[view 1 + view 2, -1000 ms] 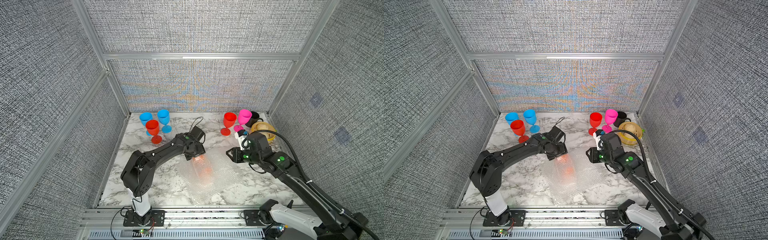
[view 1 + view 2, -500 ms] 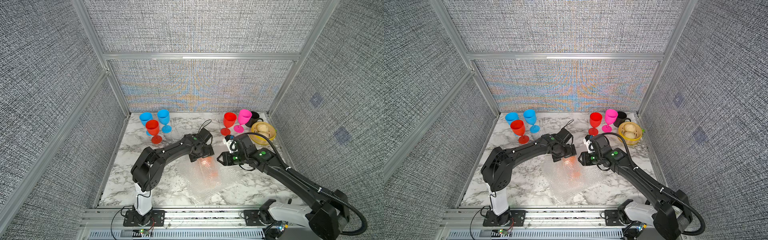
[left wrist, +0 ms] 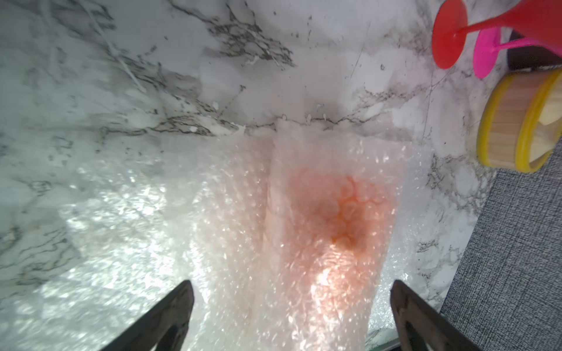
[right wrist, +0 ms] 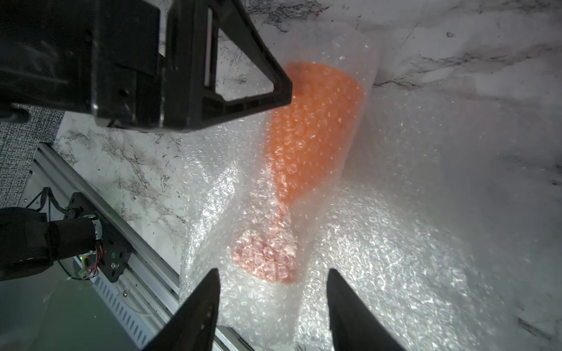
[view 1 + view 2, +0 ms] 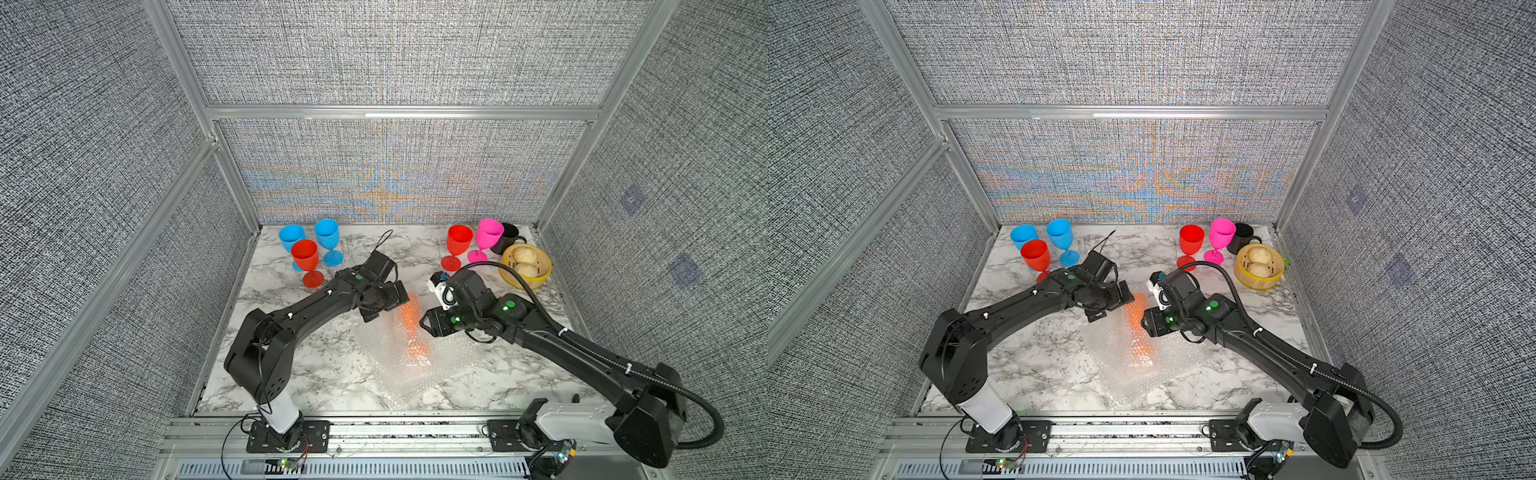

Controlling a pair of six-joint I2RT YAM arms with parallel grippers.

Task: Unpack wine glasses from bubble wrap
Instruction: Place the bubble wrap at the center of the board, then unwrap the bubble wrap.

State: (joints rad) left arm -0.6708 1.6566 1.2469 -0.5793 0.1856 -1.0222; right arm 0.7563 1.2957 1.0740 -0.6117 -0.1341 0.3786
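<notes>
Orange goblet (image 5: 413,328): frame centre, on its side, rolled in bubble wrap (image 5: 399,374); bowl toward back, foot toward front. Wrap clear, crinkly, loose sheet spread on bench (image 5: 316,365). Upright, bare: two blue goblets (image 5: 327,232), red goblet (image 5: 305,255) back left; second red goblet (image 5: 459,240), pink goblet (image 5: 489,233) back right.
</notes>
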